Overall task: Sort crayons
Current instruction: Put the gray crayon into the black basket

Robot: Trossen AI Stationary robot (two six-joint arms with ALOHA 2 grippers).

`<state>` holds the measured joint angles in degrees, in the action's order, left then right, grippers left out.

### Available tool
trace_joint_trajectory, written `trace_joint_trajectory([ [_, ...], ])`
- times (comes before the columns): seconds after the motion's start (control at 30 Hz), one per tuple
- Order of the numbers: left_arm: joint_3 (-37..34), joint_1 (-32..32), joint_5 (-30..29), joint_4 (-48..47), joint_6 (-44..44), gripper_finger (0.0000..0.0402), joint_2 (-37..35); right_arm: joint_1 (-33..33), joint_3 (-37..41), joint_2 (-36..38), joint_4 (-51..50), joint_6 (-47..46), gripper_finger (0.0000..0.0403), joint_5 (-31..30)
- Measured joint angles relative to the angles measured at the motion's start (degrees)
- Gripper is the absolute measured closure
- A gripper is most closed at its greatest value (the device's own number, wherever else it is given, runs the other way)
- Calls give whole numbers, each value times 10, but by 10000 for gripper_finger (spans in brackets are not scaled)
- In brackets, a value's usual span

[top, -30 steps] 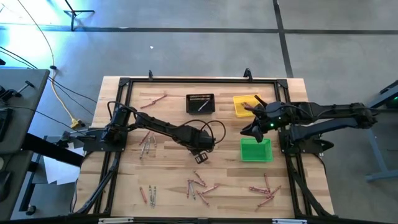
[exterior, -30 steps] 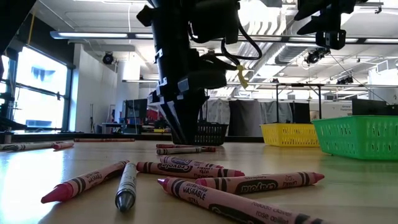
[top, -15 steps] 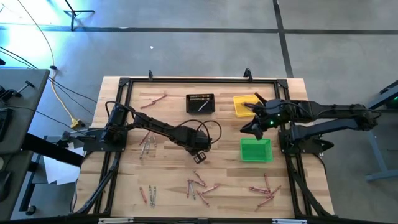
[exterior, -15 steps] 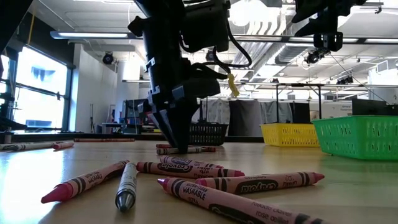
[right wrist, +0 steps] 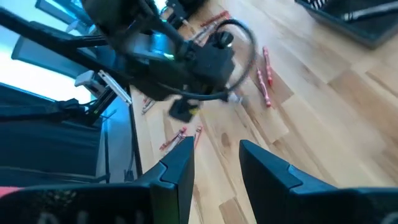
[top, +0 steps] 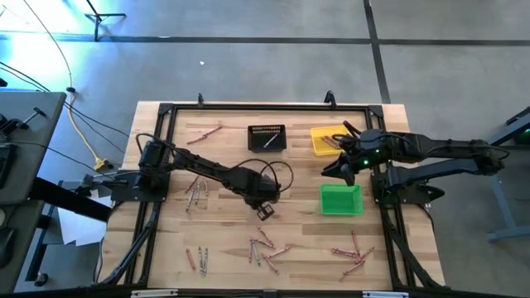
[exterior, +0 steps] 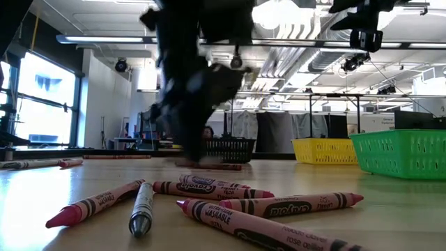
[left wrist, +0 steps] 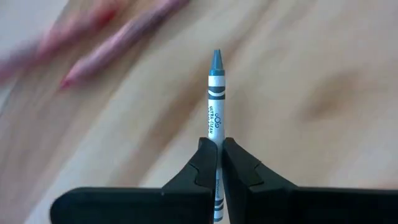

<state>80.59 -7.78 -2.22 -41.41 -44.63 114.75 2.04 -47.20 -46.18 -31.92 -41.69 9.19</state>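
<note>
A light wooden table (top: 224,248) fills the middle of the high view, edged by a black metal frame (top: 168,108). Near its upper middle stands a black mesh bin (top: 267,138). To the right of that is a yellow bin (top: 318,142), and below the yellow one a green bin (top: 340,201). The floor around the table is grey concrete (top: 248,58), with a yellow cable (top: 83,132) running across it at the left. In the low view, ceiling lights (exterior: 279,12) glare at the top and a window (exterior: 42,104) shows at the left.
</note>
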Motion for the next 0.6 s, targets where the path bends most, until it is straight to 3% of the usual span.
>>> trace_joint_trajectory([
  [0.27,43,45,-83,13,20,401,-44,20,0,17,-2,63,289,-24],
  [0.43,62,104,-159,44,71,401,-44,42,0,11,0,87,289,-84],
  [0.6,64,181,-163,94,127,401,-46,66,0,11,0,87,289,-163],
])
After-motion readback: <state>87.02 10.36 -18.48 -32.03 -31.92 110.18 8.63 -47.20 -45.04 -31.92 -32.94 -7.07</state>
